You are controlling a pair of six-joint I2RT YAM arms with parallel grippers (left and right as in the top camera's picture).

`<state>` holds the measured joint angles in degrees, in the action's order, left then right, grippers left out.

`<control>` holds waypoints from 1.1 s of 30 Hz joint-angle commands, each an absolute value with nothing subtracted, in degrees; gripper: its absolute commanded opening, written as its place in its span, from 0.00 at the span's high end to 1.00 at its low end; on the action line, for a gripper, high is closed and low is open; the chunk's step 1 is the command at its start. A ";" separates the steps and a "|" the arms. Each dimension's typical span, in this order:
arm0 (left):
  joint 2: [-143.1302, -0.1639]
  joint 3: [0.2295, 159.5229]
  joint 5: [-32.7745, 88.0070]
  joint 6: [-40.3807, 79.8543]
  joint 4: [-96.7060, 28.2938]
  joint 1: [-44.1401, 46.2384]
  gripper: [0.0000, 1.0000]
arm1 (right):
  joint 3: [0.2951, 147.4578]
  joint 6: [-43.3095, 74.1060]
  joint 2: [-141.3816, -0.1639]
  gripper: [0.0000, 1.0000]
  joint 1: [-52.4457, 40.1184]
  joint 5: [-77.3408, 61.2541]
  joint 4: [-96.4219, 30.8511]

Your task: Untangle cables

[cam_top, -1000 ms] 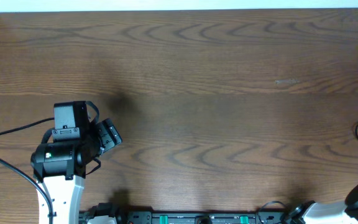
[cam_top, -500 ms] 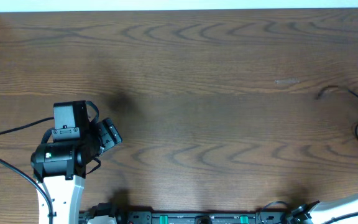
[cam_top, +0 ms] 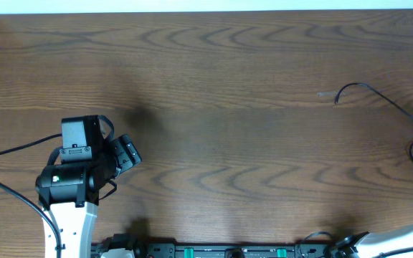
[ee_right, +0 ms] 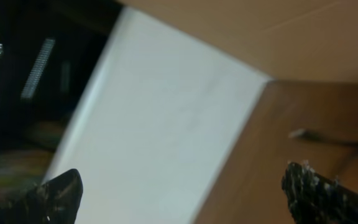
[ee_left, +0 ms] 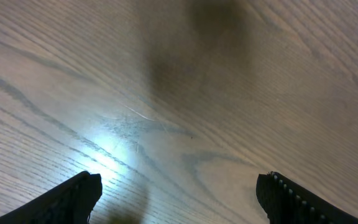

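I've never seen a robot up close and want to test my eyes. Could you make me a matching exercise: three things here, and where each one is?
Things:
1. left gripper
2. thin black cable
3. right gripper

Places and states:
A. lies on the table, right side
B. open, outside the overhead view
C. open above bare wood, left side

Pairs: 1-C, 2-A, 3-B

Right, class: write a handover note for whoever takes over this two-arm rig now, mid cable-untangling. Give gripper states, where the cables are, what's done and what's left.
Left gripper: open, empty, over bare table at the near left.
Right gripper: open, empty; its view is blurred, with the table edge in sight.
Cables: thin black ones at the far right edge, one plug end reaching inward, loops running out of frame.
Done: nothing visibly separated.
Left: grasp and untangle them all.
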<state>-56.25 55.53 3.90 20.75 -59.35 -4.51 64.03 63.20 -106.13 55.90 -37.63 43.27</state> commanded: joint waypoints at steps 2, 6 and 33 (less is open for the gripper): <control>-56.03 56.25 4.10 20.21 -59.31 -4.80 0.15 | 64.55 78.35 -101.41 0.01 55.72 -41.52 40.88; -56.03 56.25 4.10 20.21 -59.31 -4.80 0.15 | 64.55 74.48 -96.09 0.01 55.79 -35.00 26.55; -56.05 56.25 4.10 20.23 -58.00 -4.80 0.15 | 64.55 23.86 -107.96 0.99 58.83 20.82 -0.64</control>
